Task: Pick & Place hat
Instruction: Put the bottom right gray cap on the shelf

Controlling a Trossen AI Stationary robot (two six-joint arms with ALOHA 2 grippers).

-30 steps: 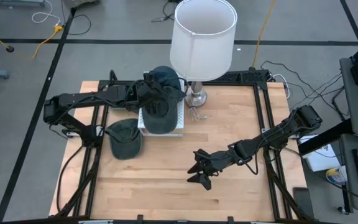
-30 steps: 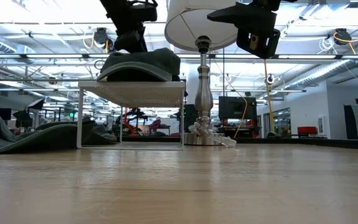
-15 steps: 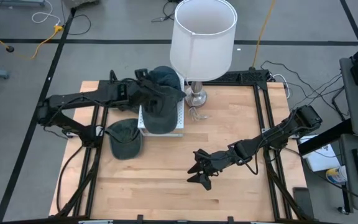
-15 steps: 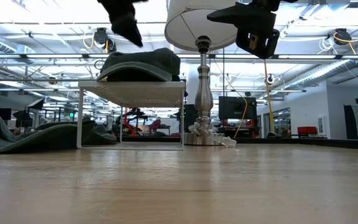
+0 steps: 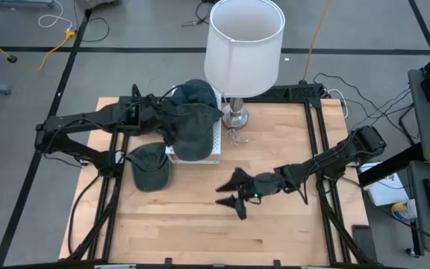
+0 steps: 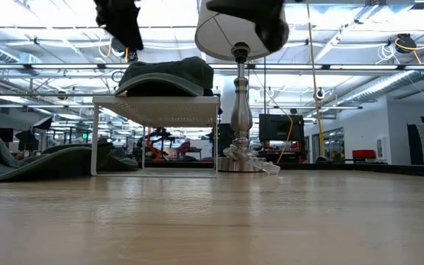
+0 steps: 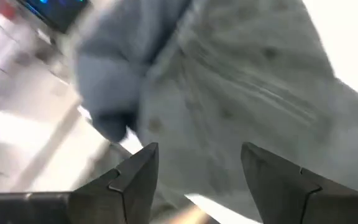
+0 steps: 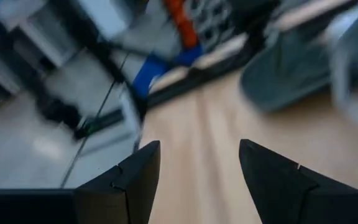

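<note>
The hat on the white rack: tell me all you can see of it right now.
The hat on the rack is a dark grey-green cap of soft fabric with stitched seams. It lies crown up on the white perforated rack, which stands beside the lamp's base; its edge hangs over the rack's front side. A second dark hat lies apart on the table. The left hand is open just off it, gripping nothing.
</note>
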